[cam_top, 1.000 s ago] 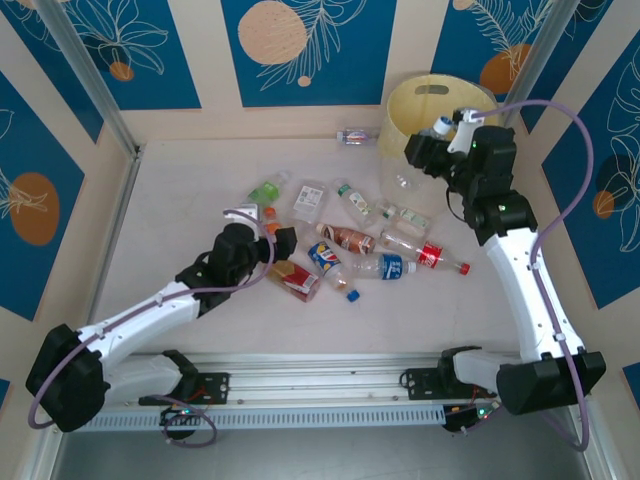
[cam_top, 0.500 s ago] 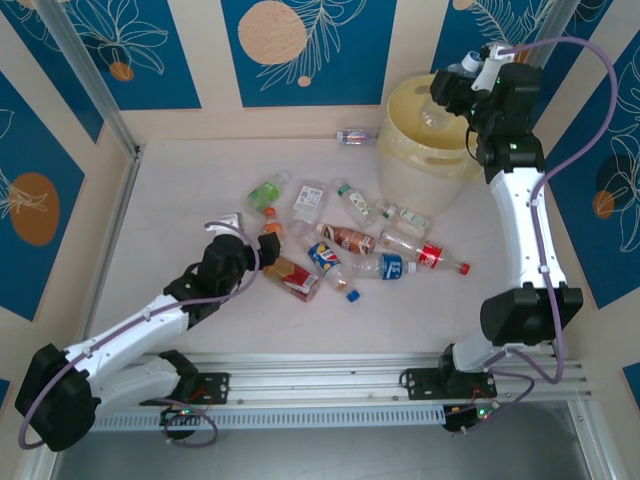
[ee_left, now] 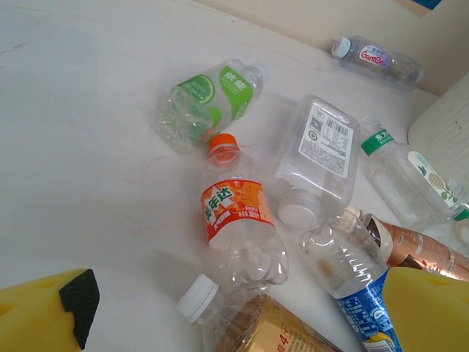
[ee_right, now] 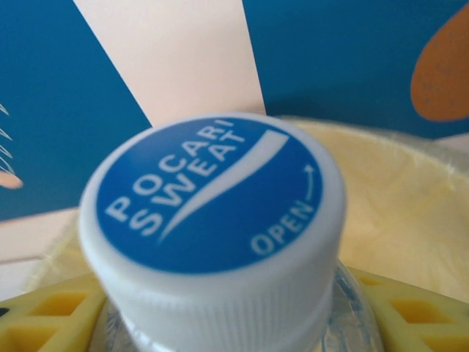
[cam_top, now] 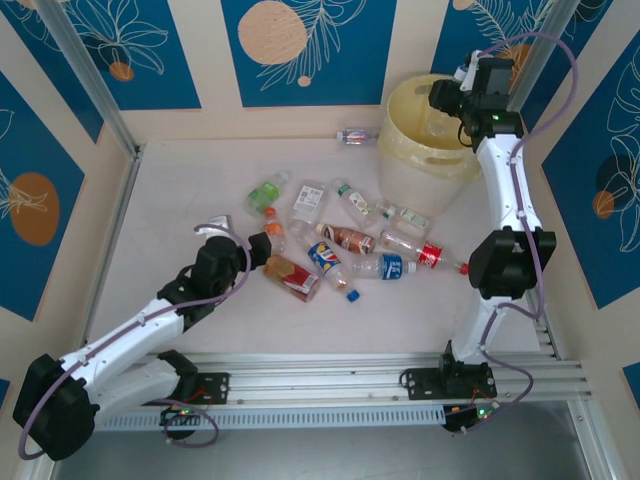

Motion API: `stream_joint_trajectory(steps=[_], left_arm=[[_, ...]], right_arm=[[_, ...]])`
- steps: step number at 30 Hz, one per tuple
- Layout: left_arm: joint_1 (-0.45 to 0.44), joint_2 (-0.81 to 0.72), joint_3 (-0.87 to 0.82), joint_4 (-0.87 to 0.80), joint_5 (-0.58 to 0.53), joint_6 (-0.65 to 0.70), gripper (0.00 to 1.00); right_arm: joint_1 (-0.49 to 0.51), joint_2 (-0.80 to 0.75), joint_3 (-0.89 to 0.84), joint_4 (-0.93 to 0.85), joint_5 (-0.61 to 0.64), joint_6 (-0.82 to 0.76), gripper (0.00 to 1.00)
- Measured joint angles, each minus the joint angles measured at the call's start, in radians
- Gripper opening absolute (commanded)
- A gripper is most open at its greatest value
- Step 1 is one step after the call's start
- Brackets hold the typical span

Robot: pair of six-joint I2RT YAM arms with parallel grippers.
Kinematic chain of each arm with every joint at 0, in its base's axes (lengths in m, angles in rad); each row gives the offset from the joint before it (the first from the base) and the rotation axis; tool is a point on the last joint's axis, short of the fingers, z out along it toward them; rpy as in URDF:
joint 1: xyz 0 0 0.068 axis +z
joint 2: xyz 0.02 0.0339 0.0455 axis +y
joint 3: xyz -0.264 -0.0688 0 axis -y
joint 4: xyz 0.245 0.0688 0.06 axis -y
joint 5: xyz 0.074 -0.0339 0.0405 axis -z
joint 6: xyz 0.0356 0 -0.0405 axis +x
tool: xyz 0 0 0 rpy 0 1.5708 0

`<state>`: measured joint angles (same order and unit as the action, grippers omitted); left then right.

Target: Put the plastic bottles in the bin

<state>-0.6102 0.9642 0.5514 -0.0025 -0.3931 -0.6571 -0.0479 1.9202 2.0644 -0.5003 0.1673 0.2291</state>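
Clamping a blue-capped bottle [ee_right: 212, 213] between the yellow fingers [ee_right: 418, 315] of the right gripper [cam_top: 447, 98], with the jaws partway in and pressing on the clear neck from both sides, and with the white-rimmed cap lettered POCARI SWEAT facing straight at the wrist camera. Hanging that bottle at the upper right of the overhead frame, over the open mouth of the pale yellow bin [cam_top: 420, 175], near its far right rim. Holding the left gripper [cam_top: 262, 250] spread wide and gripping nothing, left of centre in the lower half of the overhead frame, low over the table [cam_top: 170, 200] and pointing toward the loose bottles [cam_top: 350, 240]. Showing its yellow fingers [ee_left: 37, 323] in the two bottom corners of the left wrist view, well apart, with bottles lying between and beyond them. Looking down there on an orange-labelled bottle [ee_left: 238, 220] at centre, a green-labelled bottle [ee_left: 205, 103] above it to the left, a flat clear bottle [ee_left: 322, 150] with a white cap to the right, a blue-labelled bottle [ee_left: 359, 286] at lower right, and a lone bottle [ee_left: 377, 59] against the wall at the top right, all lying on their sides.
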Motion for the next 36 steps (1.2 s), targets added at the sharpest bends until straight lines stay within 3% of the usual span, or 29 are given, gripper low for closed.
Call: stream_joint_trajectory(steps=[8,18,30,36], left_arm=[[0.006,0.006,0.000,0.000,0.011,-0.012,1.00],[0.014,0.012,-0.006,-0.007,0.019,-0.032,1.00],[0.024,0.022,-0.017,-0.003,0.029,-0.050,1.00],[0.031,0.044,-0.022,-0.002,0.050,-0.055,1.00]], right_arm=[[0.007,0.130,0.084,-0.154,0.040,-0.048,0.44],[0.039,0.209,0.120,-0.271,0.057,-0.069,0.68],[0.041,0.188,0.136,-0.272,0.019,-0.035,0.95],[0.041,0.087,0.074,-0.255,0.006,-0.018,1.00]])
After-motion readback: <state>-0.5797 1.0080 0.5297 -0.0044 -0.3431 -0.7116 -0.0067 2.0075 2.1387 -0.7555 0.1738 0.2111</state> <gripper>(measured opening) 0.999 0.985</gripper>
